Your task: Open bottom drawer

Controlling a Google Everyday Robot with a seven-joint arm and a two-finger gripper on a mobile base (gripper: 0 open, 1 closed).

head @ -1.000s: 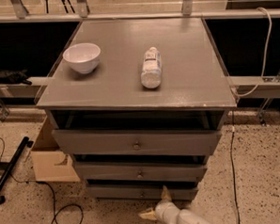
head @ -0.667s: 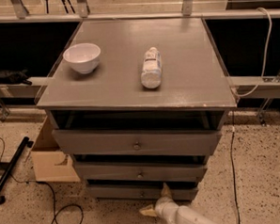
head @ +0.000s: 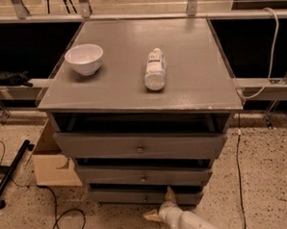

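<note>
The grey cabinet has three drawers, all pulled out slightly. The bottom drawer is the lowest and slimmest, with a small round knob. My gripper is low in front of it, just right of and below the knob. Its pale fingers are spread open: one fingertip points up against the drawer front, the other points left near the floor. It holds nothing.
A white bowl and a lying bottle rest on the cabinet top. A cardboard box stands at the cabinet's left. Black cables and a black pole lie on the speckled floor.
</note>
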